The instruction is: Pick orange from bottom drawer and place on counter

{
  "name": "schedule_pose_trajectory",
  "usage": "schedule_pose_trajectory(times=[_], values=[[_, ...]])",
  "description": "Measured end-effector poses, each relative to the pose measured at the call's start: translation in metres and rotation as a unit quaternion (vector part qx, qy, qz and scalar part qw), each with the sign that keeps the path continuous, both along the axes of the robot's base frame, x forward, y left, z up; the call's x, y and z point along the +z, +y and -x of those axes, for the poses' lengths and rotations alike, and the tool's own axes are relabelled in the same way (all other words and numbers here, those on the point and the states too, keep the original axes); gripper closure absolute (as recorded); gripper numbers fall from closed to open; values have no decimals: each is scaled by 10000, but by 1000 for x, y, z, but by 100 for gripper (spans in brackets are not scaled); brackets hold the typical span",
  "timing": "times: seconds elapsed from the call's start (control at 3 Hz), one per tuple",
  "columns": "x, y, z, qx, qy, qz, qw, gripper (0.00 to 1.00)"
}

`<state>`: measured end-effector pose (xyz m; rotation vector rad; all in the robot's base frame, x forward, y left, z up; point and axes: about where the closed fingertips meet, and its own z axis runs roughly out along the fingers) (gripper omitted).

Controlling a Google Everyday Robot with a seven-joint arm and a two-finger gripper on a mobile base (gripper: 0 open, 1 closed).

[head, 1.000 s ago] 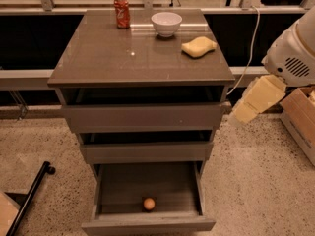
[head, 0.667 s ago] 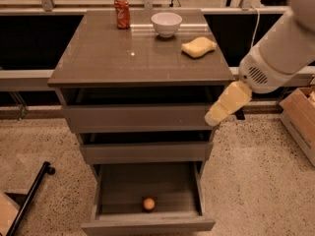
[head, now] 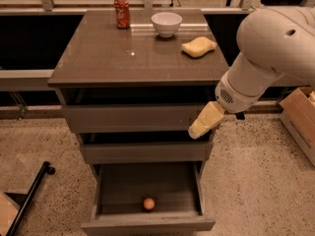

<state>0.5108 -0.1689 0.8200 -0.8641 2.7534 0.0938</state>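
The orange (head: pixel 148 203) lies in the open bottom drawer (head: pixel 118 187), near the front edge of its grey tray, a little right of centre. The counter (head: pixel 123 53) is the glossy grey-brown top of the cabinet. My gripper (head: pixel 205 121) hangs from the white arm at the right, in front of the right end of the top drawer front. It is well above the orange and to its right, and holds nothing.
On the counter stand a red soda can (head: pixel 122 12), a white bowl (head: pixel 166 23) and a yellow sponge (head: pixel 199 46). The two upper drawers (head: pixel 133 118) are closed. A cardboard box (head: pixel 300 119) sits on the floor at right, a black bar (head: pixel 29 198) at lower left.
The arm has swung left and forward, filling more of the right side. The gripper moved left from beside the cabinet to in front of the drawers' right end. The orange has not moved.
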Motion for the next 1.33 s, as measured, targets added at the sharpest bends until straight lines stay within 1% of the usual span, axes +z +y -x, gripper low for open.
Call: schedule_pose_trajectory(times=[0.33,0.67,1.0,1.33], values=[[0,0,0,1,3,-1,10000,0],[-35,22,0,122,424,-130,9989,0],[-80,42,2,119,736,-72,9972,0],[-141,53,6,-51,1043,50,9945,0]])
